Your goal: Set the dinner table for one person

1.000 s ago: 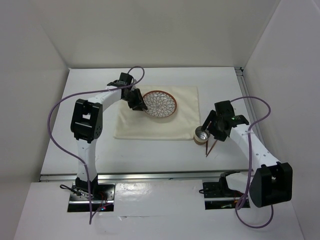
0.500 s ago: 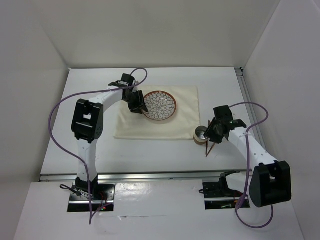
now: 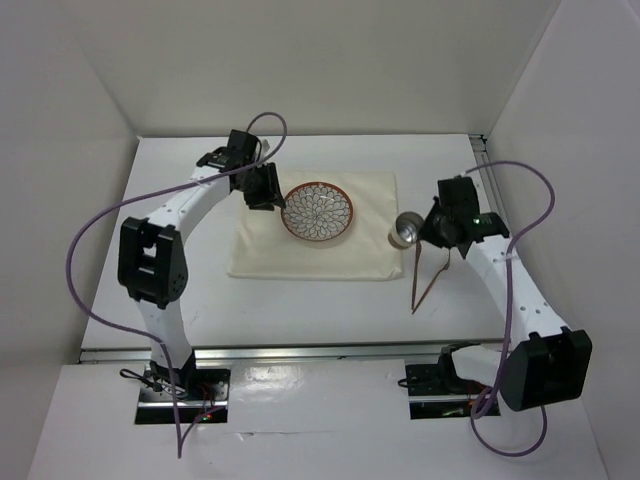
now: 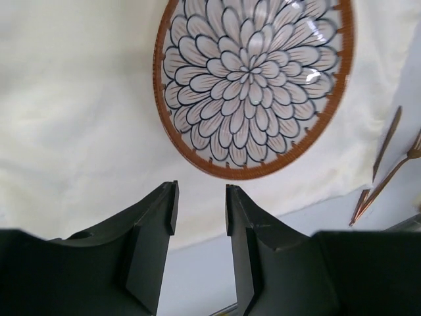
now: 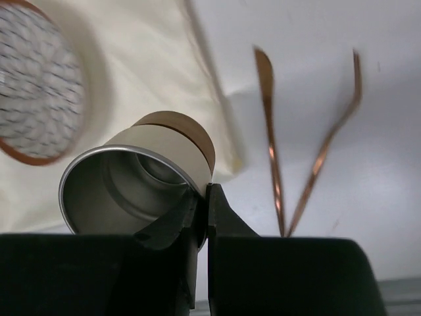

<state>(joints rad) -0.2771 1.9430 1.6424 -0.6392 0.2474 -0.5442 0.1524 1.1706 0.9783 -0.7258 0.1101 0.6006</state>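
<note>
The right gripper [image 5: 202, 197] pinched the tilted metal cup [image 5: 131, 178] by its rim beside the cloth [image 3: 260, 250] on the dinner table [image 3: 300, 305], the left gripper [image 4: 200, 201] hung open near the plate [image 4: 253, 85], and placing the cup seemingly called for an upright set-down.

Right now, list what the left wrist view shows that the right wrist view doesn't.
Only left wrist: the left gripper, open and empty, and most of the plate. Only right wrist: the cup, pinched at its rim by the shut right gripper. Both: the plate (just its edge in the right wrist view), the cloth, the copper cutlery and the table.
</note>
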